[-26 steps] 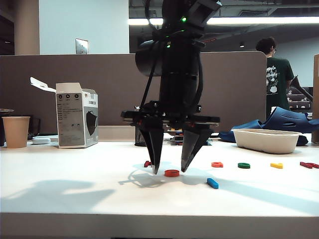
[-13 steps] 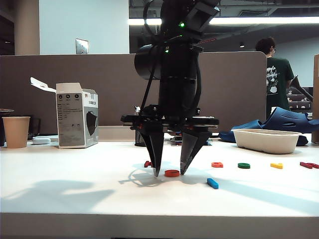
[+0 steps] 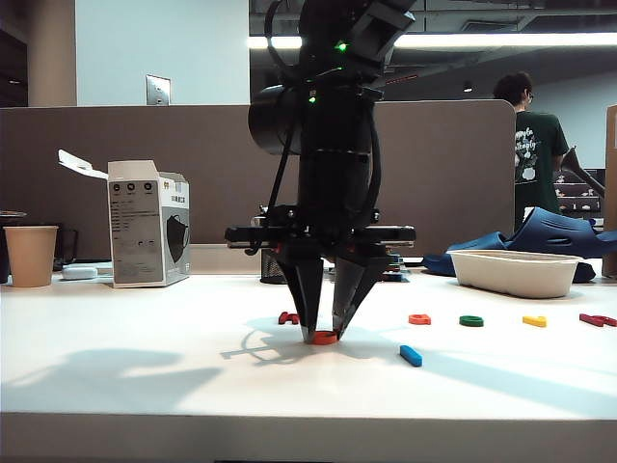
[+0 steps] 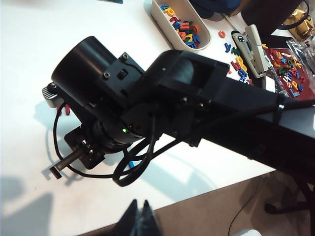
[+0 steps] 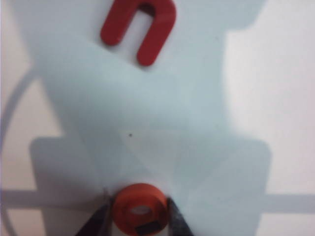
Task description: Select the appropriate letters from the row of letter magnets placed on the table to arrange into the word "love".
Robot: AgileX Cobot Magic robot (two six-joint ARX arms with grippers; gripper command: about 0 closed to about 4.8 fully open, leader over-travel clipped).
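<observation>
My right gripper points straight down at the middle of the white table. Its fingertips press both sides of the orange-red ring, which lies flat on the tabletop. The right wrist view shows the same ring pinched between the two fingers, with the dark red arch-shaped letter beyond it. In the exterior view, a blue bar lies to the right. Farther back stand a second orange-red letter, a green one and a yellow one. My left gripper hangs shut over the table's edge, holding nothing.
In the exterior view, a dark red letter lies just behind the right gripper and a red one far right. A paper cup and a carton stand back left; a white tray and blue shoes sit back right.
The right gripper's fingers have drawn together from wide open and now touch the ring on both sides. The gripper has sunk slightly onto the table. The ring still lies on the table.
</observation>
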